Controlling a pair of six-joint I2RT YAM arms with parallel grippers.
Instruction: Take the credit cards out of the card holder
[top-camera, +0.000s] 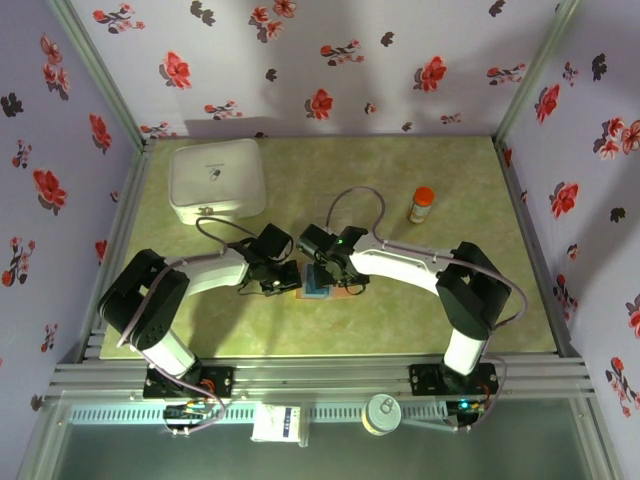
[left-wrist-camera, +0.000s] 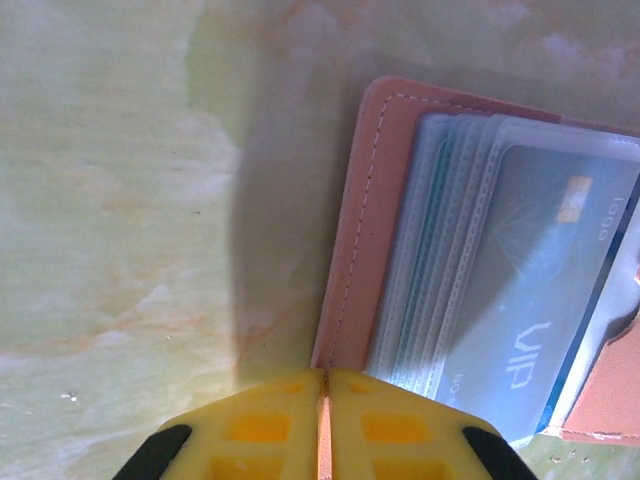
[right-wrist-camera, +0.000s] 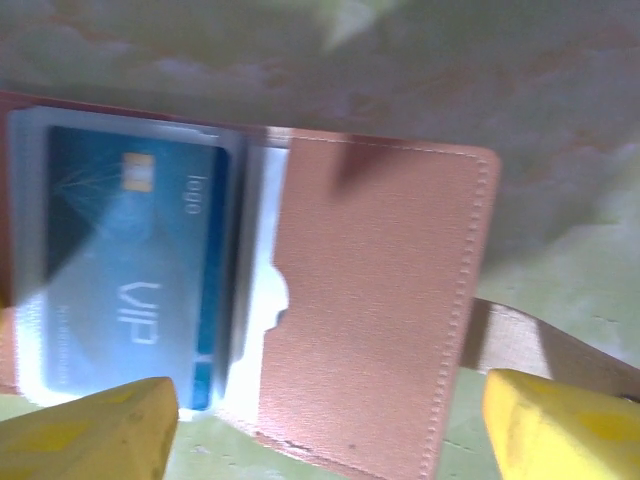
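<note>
The brown card holder (top-camera: 318, 282) lies open on the green table between the two arms. My left gripper (top-camera: 288, 283) is at its left side, yellow fingers (left-wrist-camera: 260, 425) shut on the brown edge (left-wrist-camera: 350, 250), a strip of it pinched between the pads. Clear sleeves hold the credit cards; a blue one marked VIP (left-wrist-camera: 540, 300) lies on top. My right gripper (top-camera: 335, 275) hangs over the holder, open, with its yellow fingertips (right-wrist-camera: 90, 430) wide apart either side of the brown flap (right-wrist-camera: 370, 300). The blue card (right-wrist-camera: 130, 260) sits in its sleeve left of that flap.
A white square box (top-camera: 218, 180) stands at the back left. A small bottle with an orange cap (top-camera: 422, 205) stands at the back right. A tan strap (right-wrist-camera: 530, 340) pokes out from under the holder's right edge. Flowered walls close in three sides.
</note>
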